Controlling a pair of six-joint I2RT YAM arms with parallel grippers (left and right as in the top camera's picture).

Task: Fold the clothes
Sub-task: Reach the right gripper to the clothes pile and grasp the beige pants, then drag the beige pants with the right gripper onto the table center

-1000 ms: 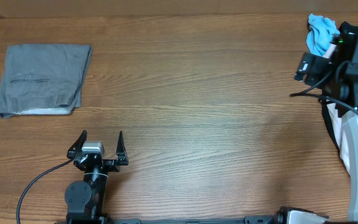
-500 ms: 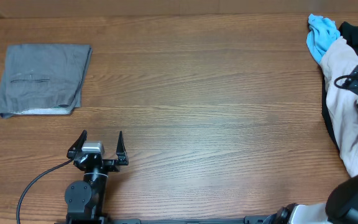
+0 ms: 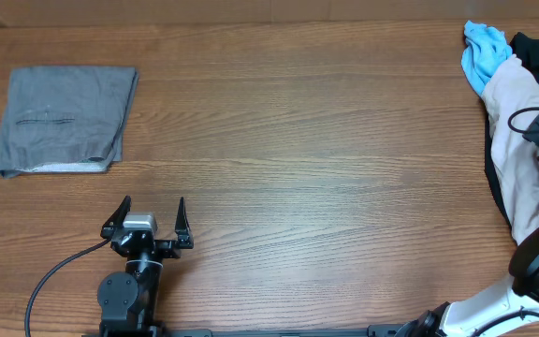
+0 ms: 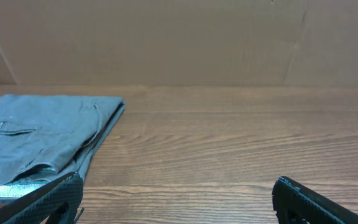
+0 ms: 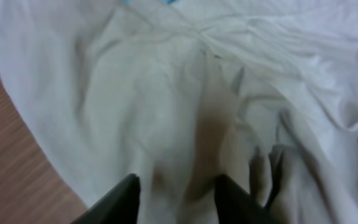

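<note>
Overhead: one grey garment (image 3: 64, 117) folded flat at the far left of the table (image 3: 298, 140), apparently finished. Beige shorts (image 3: 517, 150) crumpled in a heap at the right edge, unfolded, beside a blue cloth (image 3: 485, 51) and lying over a black garment (image 3: 536, 47). Judged early in the job, with the shorts yet to be pulled out, spread and folded. Broad bare wood between heap and folded piece, ample room for spreading. Left gripper (image 3: 152, 211) near the front edge, jaws wide apart, nothing in them, well apart from any cloth. Right arm down over the heap, partly cut off by the frame.

Left wrist: the grey garment's folded edge at the left, bare wood ahead up to the back wall. Own fingertips spread at the bottom corners, empty.

Right wrist: right gripper (image 5: 178, 196) pressed into the beige shorts, fingers part-way closed with a raised ridge of fabric between them. Firm pinch or not: cannot tell. Hem of the cloth at lower left, bare wood just beside it.
</note>
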